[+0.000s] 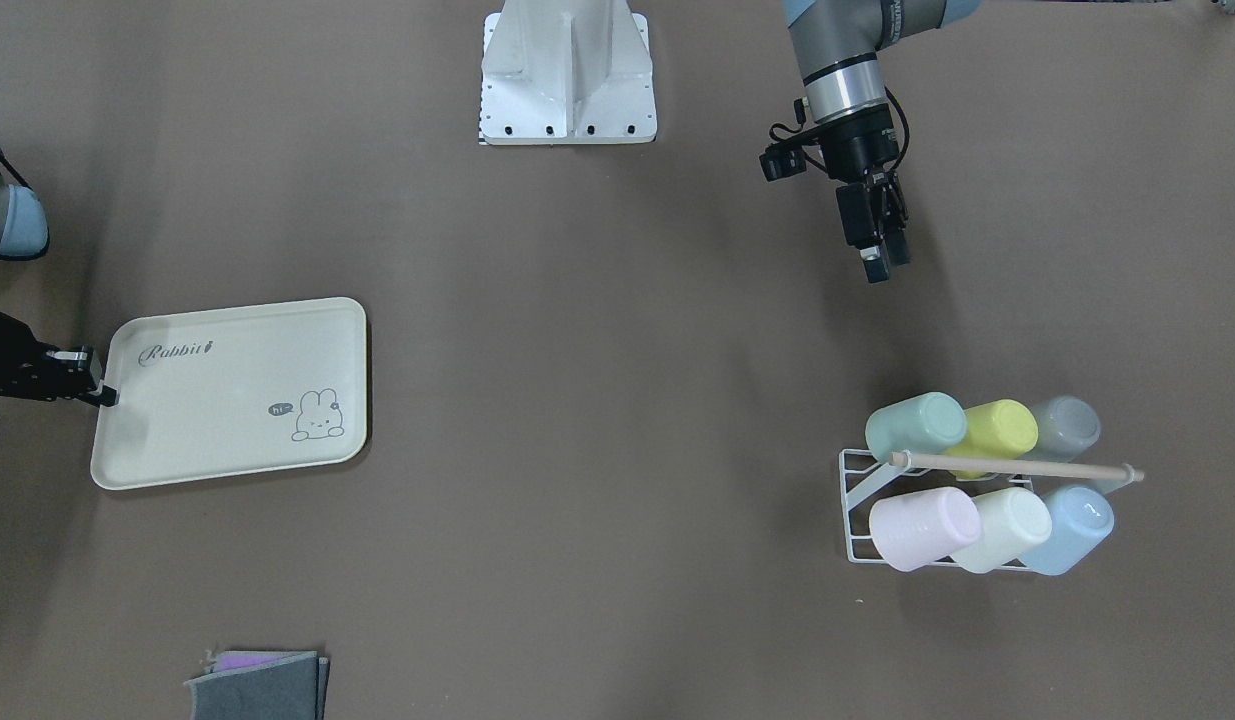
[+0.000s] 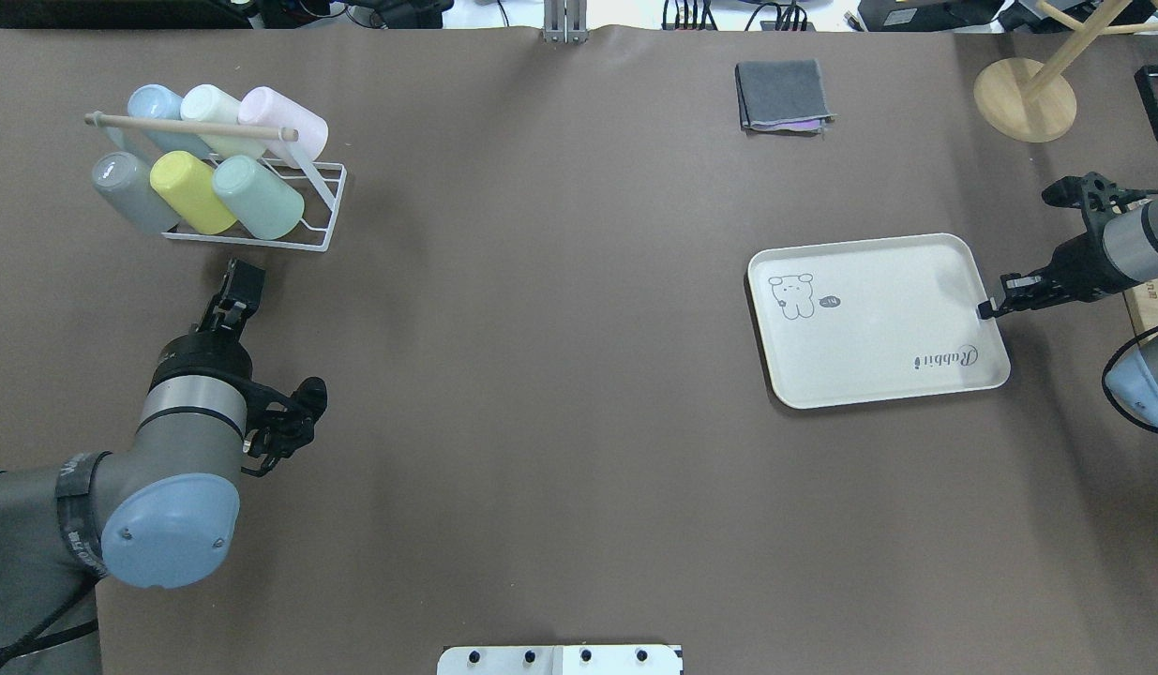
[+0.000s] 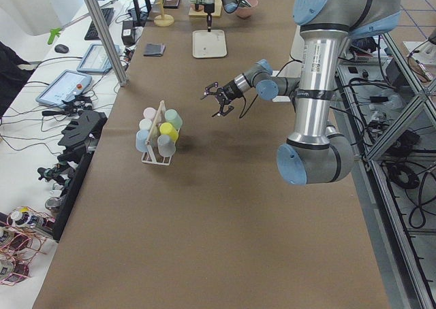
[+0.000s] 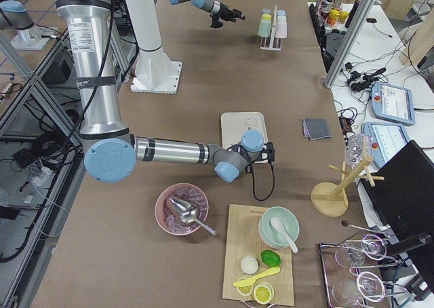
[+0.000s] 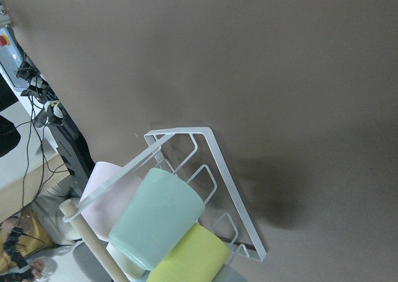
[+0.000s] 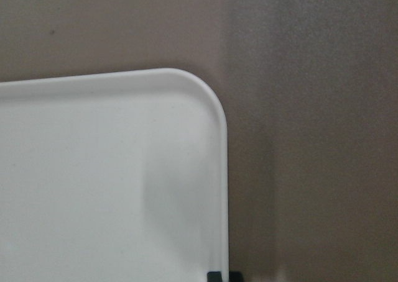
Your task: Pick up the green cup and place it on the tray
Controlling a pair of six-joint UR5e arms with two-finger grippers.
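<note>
The green cup [image 2: 258, 197] lies tilted in the white wire rack [image 2: 321, 208] at far left, beside a yellow-green cup [image 2: 192, 191]. The left gripper [image 2: 242, 286] hovers just near it, fingers wide open, empty. Far right, the right gripper [image 2: 989, 308] pinches the tray [image 2: 879, 323] rim.

green cup [image 2: 258, 197] in rack [image 2: 317, 208] — far left, tray [image 2: 879, 375] — far right

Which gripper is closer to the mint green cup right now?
Left. The left gripper hovers just short of the rack holding the green cup; the right gripper is across the table at the tray edge.
</note>
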